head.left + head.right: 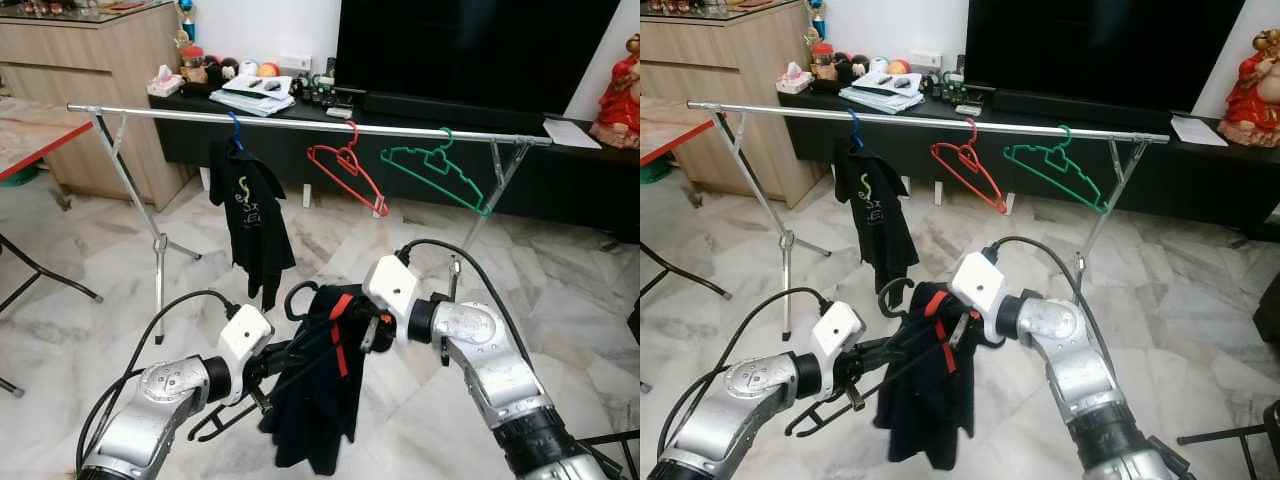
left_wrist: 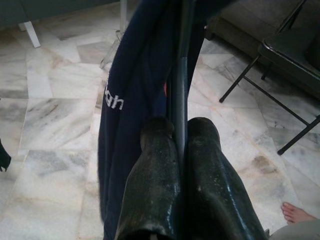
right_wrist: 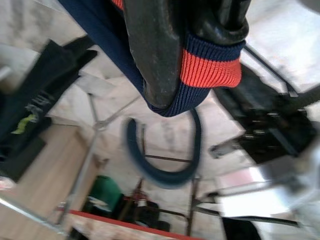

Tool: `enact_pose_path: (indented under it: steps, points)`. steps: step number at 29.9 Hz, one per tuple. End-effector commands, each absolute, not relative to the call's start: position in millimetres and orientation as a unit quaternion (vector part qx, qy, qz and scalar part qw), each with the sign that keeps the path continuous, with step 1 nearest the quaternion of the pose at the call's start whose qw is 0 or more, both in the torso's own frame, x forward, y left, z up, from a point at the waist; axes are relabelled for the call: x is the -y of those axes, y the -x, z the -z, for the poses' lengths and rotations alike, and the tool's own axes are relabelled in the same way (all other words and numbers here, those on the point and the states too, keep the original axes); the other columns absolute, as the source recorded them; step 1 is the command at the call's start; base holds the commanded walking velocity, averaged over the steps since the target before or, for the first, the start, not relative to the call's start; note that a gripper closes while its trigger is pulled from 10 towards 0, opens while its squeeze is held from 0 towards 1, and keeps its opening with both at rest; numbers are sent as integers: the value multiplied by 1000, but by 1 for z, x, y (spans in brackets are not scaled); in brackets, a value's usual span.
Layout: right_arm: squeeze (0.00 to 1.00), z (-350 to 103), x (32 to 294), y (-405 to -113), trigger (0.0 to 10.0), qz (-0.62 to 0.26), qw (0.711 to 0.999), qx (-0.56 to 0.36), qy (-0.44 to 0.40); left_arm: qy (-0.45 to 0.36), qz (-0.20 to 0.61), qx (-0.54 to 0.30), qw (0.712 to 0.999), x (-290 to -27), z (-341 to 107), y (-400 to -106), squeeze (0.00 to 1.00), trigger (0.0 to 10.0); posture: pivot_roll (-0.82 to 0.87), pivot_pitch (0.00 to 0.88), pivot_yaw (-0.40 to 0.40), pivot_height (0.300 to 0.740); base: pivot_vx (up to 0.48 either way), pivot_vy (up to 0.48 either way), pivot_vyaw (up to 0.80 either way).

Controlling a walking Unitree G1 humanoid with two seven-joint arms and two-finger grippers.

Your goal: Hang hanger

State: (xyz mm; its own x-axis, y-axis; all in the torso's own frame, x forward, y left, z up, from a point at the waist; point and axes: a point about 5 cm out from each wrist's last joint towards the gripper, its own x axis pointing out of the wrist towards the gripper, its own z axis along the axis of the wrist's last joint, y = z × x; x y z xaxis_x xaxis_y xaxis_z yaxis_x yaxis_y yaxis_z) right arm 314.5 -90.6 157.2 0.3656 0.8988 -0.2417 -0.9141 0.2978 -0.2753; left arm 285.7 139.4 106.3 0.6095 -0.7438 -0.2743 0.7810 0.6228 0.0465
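**Both end effectors grip a garment on a dark hanger**

Left end effector (image 1: 262,372) is clamped on the dark hanger (image 1: 300,300) bar; the right end effector (image 1: 372,328) pinches the navy garment (image 1: 320,410) at its red-striped collar. White lettering ending "gh" shows on the cloth in the left wrist view. Beyond, well apart, a silver rail (image 1: 300,122) carries a black shirt (image 1: 250,215) with yellow-green print, unreadable, a red hanger (image 1: 350,172) and a green hanger (image 1: 440,170). Behind stands a dark tabletop (image 1: 200,97) under a television (image 1: 470,45).

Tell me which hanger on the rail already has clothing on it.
The blue hanger, leftmost on the rail, carries a black shirt. The red hanger and green hanger to its right hang bare.
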Motion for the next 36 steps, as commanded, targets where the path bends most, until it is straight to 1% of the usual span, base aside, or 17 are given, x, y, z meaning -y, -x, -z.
enact_pose_path:
  steps: [1,5,10,12,13,14,15,16,17,22,24,25,28,29,32,34,36]
  points:
    - [0,-169,83,-309,10000,-581,792,4,186,-78,421,-109,897,-139,-108,-288,0,10000,131,33,-35,740,0,0,0]
    - [0,-172,87,-311,10000,-568,802,3,182,-78,414,-108,901,-140,-107,-289,0,10000,128,34,-35,740,0,0,0]
    - [0,-176,90,-311,10000,-563,808,10,176,-82,401,-101,907,-141,-108,-292,0,10000,127,35,-35,740,0,0,0]
    - [0,-181,96,-316,10000,-544,821,18,169,-85,390,-93,912,-142,-110,-295,0,10000,129,35,-35,740,0,0,0]
    - [0,-181,96,-316,10000,-544,821,18,169,-85,390,-93,912,-142,-110,-295,0,10000,129,35,-35,740,0,0,0]
    - [0,-185,102,-320,10000,-527,834,24,162,-86,383,-88,916,-143,-111,-297,0,10000,128,35,-35,740,0,0,0]
    - [0,-185,102,-320,10000,-527,834,24,162,-86,383,-88,916,-143,-111,-297,0,10000,128,35,-35,740,0,0,0]
    - [0,-189,105,-323,10000,-514,843,27,154,-86,382,-88,916,-144,-110,-297,0,10000,127,34,-35,740,0,0,0]
    - [0,-191,106,-324,10000,-511,846,28,151,-85,381,-89,916,-144,-110,-297,0,10000,125,33,-35,740,0,0,0]
    - [0,-193,108,-325,10000,-506,848,26,154,-87,370,-85,921,-143,-109,-300,0,10000,128,31,-43,740,0,0,0]
    - [0,-189,110,-328,10000,-494,853,17,169,-87,370,-83,921,-142,-108,-300,0,10000,130,29,-47,740,0,0,0]
    - [0,-185,111,-332,10000,-478,859,9,184,-86,375,-82,919,-141,-108,-299,0,10000,130,28,-49,740,0,0,0]
    - [0,-184,113,-344,10000,-435,885,-8,168,-86,381,-80,917,-140,-109,-297,0,10000,131,24,-53,740,0,0,0]
    - [0,-182,113,-351,10000,-407,897,-22,169,-90,381,-77,917,-140,-109,-297,0,10000,131,20,-58,740,0,0,0]
    - [0,-180,112,-356,10000,-387,906,-39,166,-90,382,-75,917,-139,-110,-297,0,10000,134,18,-65,740,0,0,0]
    - [0,-179,107,-358,10000,-389,905,-45,163,-91,388,-74,914,-136,-110,-296,0,10000,139,13,-70,740,0,0,0]
    - [0,-181,96,-358,10000,-405,900,-38,156,-91,393,-75,912,-134,-108,-295,0,10000,142,8,-74,740,0,0,0]
